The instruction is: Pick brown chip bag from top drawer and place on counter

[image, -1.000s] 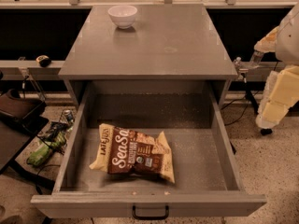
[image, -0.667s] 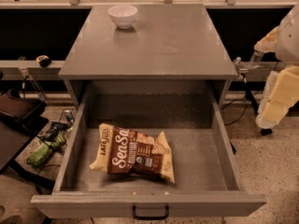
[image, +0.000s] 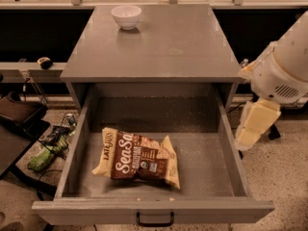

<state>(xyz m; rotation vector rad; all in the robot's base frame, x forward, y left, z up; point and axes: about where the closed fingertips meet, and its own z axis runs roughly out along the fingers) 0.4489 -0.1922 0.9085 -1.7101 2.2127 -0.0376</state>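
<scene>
The brown chip bag (image: 138, 158) lies flat on the speckled floor of the open top drawer (image: 226, 143), left of the middle and near the front panel, with its white "Sea Salt" lettering facing up. The counter (image: 168, 42) is the grey cabinet top behind the drawer. My gripper (image: 255, 126) hangs as a cream-coloured piece under the white arm (image: 284, 71), just outside the drawer's right wall, above floor level and well right of the bag. It holds nothing that I can see.
A white bowl (image: 126, 16) stands at the counter's back left. A black pull handle (image: 155, 220) sits on the drawer front. Cables and a green object (image: 45, 154) lie on the floor to the left, and a dark case on a raised dark surface there.
The arm and gripper have moved left and down, closer to the drawer's right wall. The bag and drawer have not moved.
</scene>
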